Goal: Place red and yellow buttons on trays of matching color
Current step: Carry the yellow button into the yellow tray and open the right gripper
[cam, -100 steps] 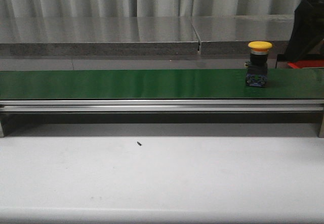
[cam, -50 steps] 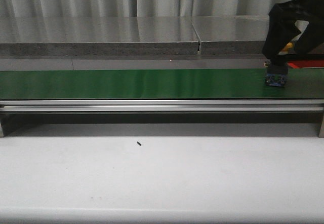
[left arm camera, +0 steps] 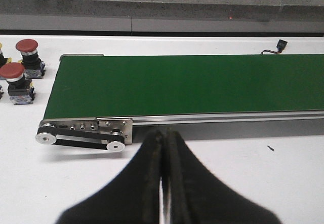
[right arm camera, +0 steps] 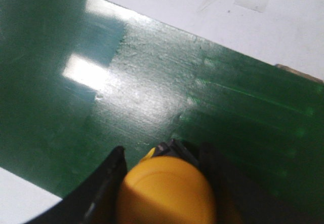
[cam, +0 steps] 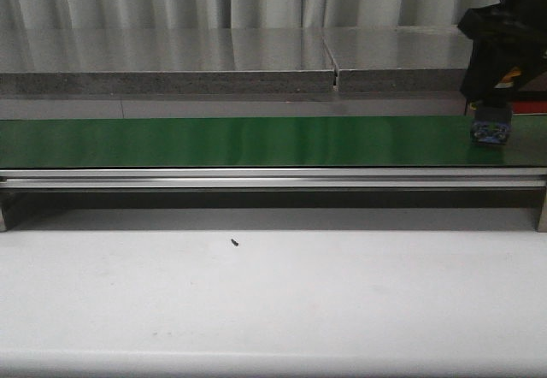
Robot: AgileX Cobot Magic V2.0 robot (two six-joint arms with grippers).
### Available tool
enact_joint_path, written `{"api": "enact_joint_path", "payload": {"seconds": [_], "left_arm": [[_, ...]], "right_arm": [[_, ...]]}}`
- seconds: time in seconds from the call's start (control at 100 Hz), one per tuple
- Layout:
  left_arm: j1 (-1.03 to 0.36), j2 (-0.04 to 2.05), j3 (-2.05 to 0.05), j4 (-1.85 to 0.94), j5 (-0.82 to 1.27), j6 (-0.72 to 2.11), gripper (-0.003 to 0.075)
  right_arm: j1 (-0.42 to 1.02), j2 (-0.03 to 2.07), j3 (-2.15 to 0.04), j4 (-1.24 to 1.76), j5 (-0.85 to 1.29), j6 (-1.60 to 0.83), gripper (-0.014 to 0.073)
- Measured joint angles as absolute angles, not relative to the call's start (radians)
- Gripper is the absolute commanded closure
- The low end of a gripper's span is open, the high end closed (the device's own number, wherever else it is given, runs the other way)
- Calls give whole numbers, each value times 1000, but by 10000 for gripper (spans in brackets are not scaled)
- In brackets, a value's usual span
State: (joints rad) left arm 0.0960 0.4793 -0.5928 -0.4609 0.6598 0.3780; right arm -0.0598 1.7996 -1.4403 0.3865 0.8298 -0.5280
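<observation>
Button (cam: 491, 130) on the conveyor belt (cam: 256, 142) at its far right end, table (cam: 273, 292) in front.

Yellow button (right arm camera: 164, 191) — green belt (cam: 239, 141) — two red buttons (left arm camera: 20, 62).

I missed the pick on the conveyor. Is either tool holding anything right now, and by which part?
The right tool grips the yellow button by its black body, fingers on either side, its base still at the green belt. The left tool is shut on nothing.
</observation>
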Motion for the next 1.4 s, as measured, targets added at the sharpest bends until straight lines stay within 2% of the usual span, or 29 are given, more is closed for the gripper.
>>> {"api": "enact_joint_path", "payload": {"seconds": [0.18, 0.35, 0.51, 0.65, 1.29, 1.4], "left_arm": [[96, 479, -593, -461, 660, 378, 739], [96, 479, -593, -461, 660, 378, 739], [96, 479, -593, -461, 660, 378, 739], [96, 479, -593, -461, 660, 378, 739], [96, 479, -593, -461, 660, 378, 739], [96, 479, -593, -461, 660, 378, 739]], "right_arm": [[-176, 1708, -1450, 387, 882, -519, 547], [-368, 1677, -1450, 387, 936, -466, 547], [-545, 1677, -1450, 387, 908, -386, 547], [-645, 1686, -1450, 385, 861, -360, 547], [-673, 1975, -1450, 385, 783, -359, 542], [-673, 1979, -1450, 385, 766, -359, 491]]}}
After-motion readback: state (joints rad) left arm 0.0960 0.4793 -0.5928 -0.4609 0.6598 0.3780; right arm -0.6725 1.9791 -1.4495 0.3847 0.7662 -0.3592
